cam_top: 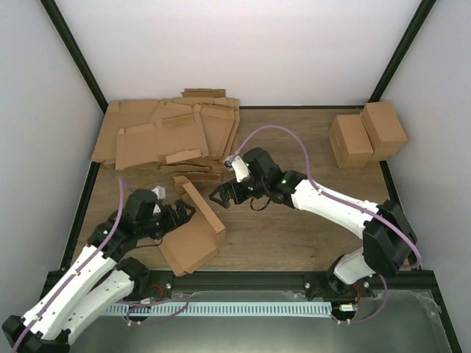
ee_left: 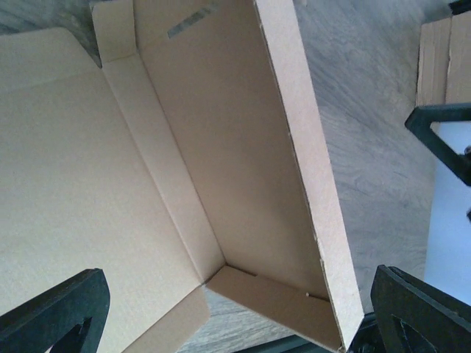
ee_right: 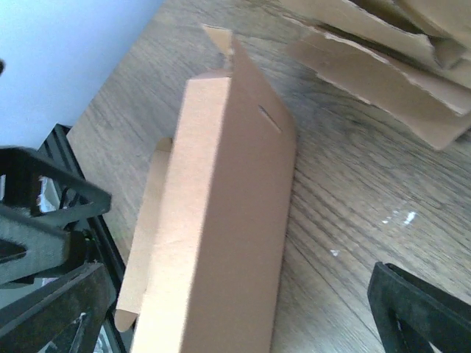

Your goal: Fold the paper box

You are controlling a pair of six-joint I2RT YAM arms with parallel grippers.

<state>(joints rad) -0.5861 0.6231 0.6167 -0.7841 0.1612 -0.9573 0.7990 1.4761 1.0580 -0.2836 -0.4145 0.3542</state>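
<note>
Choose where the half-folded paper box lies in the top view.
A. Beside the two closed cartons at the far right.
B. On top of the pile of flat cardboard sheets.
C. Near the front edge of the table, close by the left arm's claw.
C: the paper box sits near the front edge close by the left claw, with one long wall raised, well apart from the two cartons but with its back end close by the flat sheets.

Box [cam_top: 193, 234] front-centre on table [cam_top: 294, 239], left gripper [cam_top: 185, 212] at its left, right gripper [cam_top: 218, 194] behind. Sheet pile [cam_top: 169, 136] back left; two cartons [cam_top: 366, 134] back right.
</note>
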